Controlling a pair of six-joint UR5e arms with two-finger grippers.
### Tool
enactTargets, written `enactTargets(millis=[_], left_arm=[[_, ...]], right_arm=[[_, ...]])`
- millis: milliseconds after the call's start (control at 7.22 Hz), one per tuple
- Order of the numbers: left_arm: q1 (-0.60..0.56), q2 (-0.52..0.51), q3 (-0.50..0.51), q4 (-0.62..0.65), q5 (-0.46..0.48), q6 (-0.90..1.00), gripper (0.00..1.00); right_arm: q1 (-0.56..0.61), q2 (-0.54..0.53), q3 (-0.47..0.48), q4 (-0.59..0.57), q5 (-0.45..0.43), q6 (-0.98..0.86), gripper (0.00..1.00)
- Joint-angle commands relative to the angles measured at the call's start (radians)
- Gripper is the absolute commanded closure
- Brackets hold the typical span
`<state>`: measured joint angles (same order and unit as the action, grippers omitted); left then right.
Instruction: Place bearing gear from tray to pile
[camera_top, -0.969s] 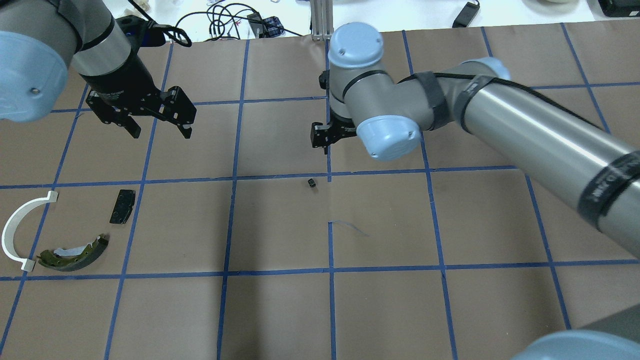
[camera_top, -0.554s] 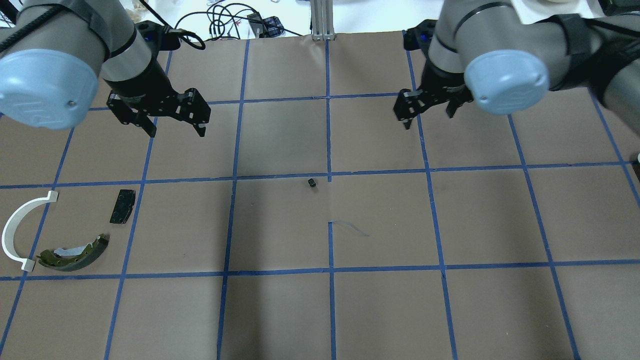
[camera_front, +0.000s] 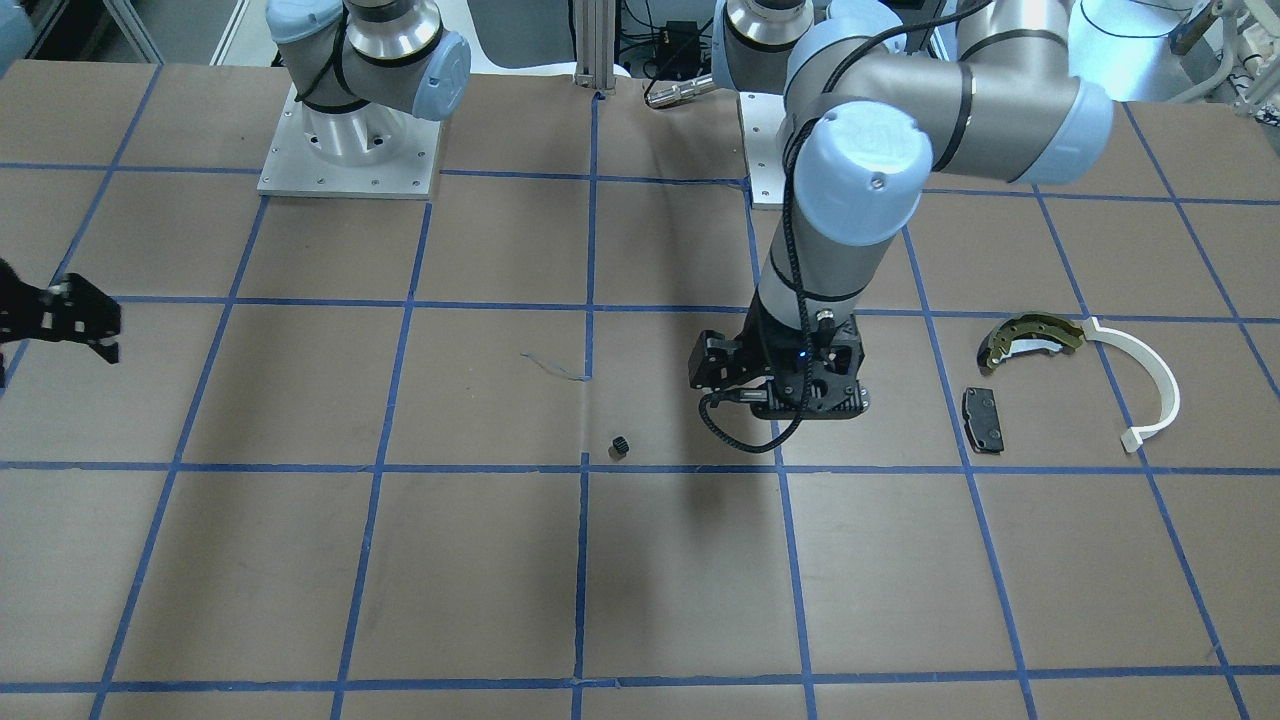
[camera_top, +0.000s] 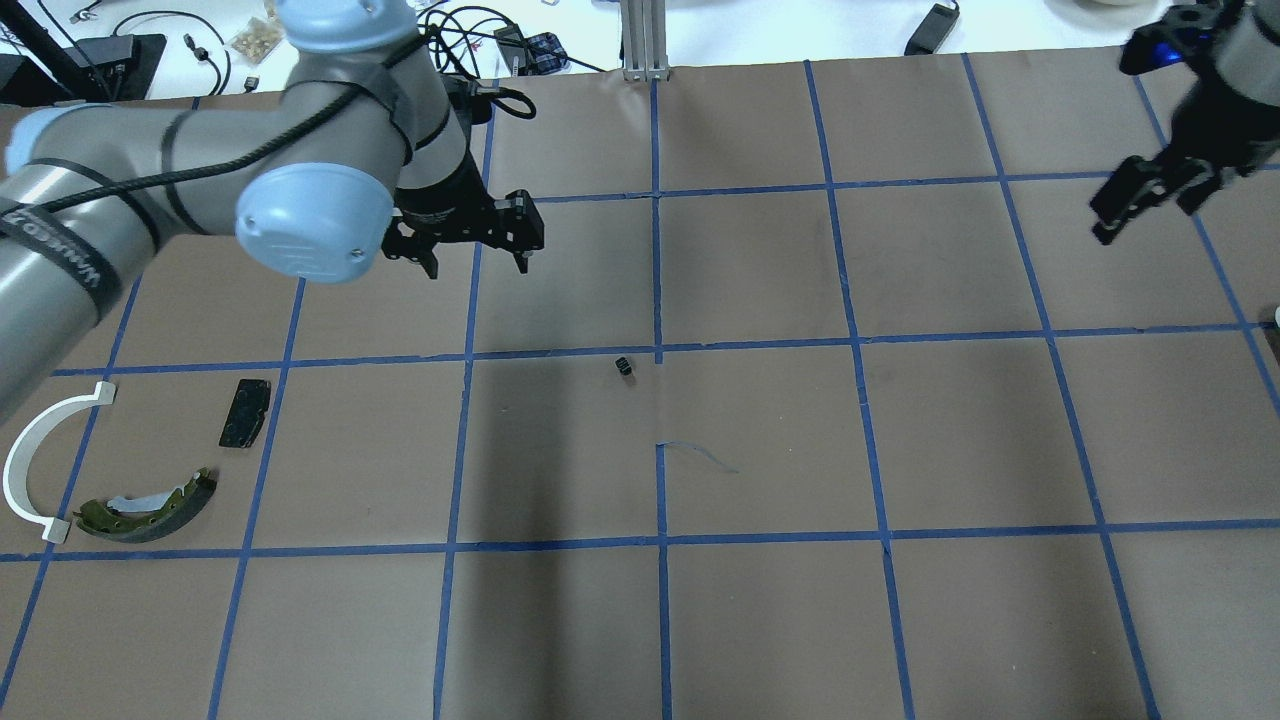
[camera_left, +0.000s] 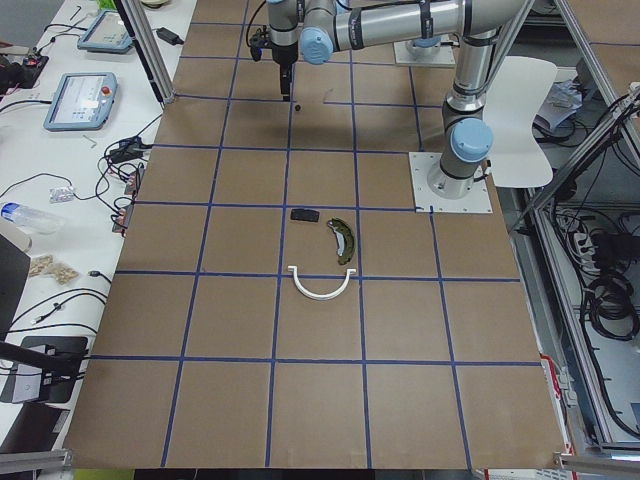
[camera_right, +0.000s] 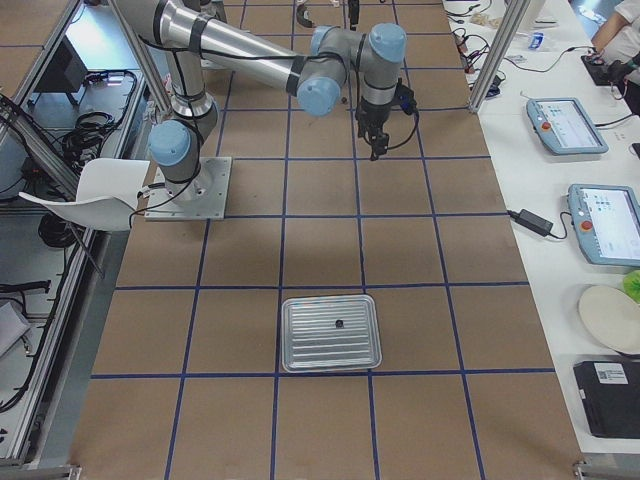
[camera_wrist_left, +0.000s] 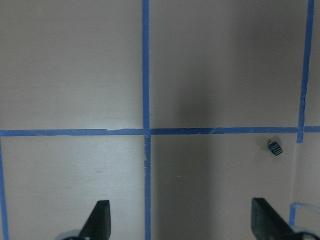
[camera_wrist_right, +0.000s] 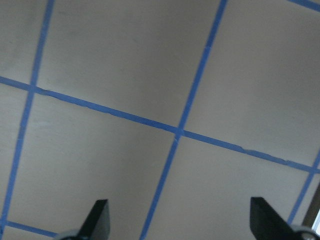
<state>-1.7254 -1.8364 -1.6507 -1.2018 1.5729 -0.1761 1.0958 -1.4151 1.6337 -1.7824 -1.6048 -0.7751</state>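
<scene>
Lying near the desk's centre, the bearing gear (camera_top: 623, 366) is seen ungripped; the left gripper (camera_top: 478, 268) and right gripper (camera_wrist_right: 181, 220) are held open.

The bearing gear (camera_top: 623, 366) is too small for detail; front view crops the right tool (camera_front: 56, 345).

Your blue-taped brown surface (camera_top: 560, 630) carried a bearing gear (camera_top: 623, 366), black pad (camera_top: 245, 412), brake shoe (camera_top: 150, 507), white arc (camera_front: 1168, 390) and tray (camera_right: 300, 350).

- Brown bench (camera_top: 760, 620), blue tape (camera_top: 660, 620) gridding it.
- Black cables (camera_top: 450, 35) tangled past the far edge.
- White chair (camera_left: 525, 110) alongside.
- Tablet (camera_right: 565, 125) lying flat, off to the side.
</scene>
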Motion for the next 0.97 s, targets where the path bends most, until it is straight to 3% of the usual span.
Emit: enactTargets(millis=[0, 138, 415, 831], left_arm=[[-0.092, -0.099, 0.0, 0.091, -0.002, -0.089, 0.0], [-0.118, -0.131, 0.0, 0.109, -0.001, -0.101, 0.0], [-0.141, -0.205, 0.0, 0.177, -0.014, -0.123, 0.0], [-0.18, -0.276, -0.007, 0.214, -0.021, -0.155, 0.02]], right_arm=[[-0.247, 0.039, 0.0, -0.023, 0.005, -0.343, 0.0], [-0.336, 0.092, -0.014, -0.059, 0.003, -0.456, 0.0], [-0.434, 0.244, -0.017, -0.257, 0.006, -0.634, 0.0], [-0.453, 0.399, -0.067, -0.372, 0.006, -0.7, 0.04]])
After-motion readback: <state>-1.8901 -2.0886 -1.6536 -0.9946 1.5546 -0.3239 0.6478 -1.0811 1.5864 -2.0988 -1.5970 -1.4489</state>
